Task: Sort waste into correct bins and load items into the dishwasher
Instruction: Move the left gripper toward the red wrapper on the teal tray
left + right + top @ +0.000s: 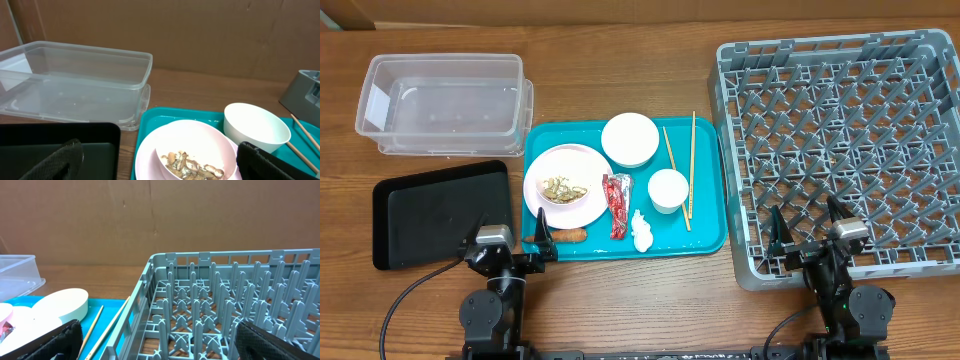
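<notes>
Lying in small pink bowl (200,142): beige scraps (190,167) | left fingers (55,160), right fingers (50,342) spread wide, empty

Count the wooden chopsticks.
2. Both lie at the right of the flat teal tray: one thin wooden chopstick slants past the small white cup, the other nearer the grey dish rack. None seems hidden.

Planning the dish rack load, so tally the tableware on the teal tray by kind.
Pale pink plate: 1
Bowls, a small pink bowl and a white bowl: 2
White cup: 1
Wooden chopsticks: 2
Total: 6
</notes>
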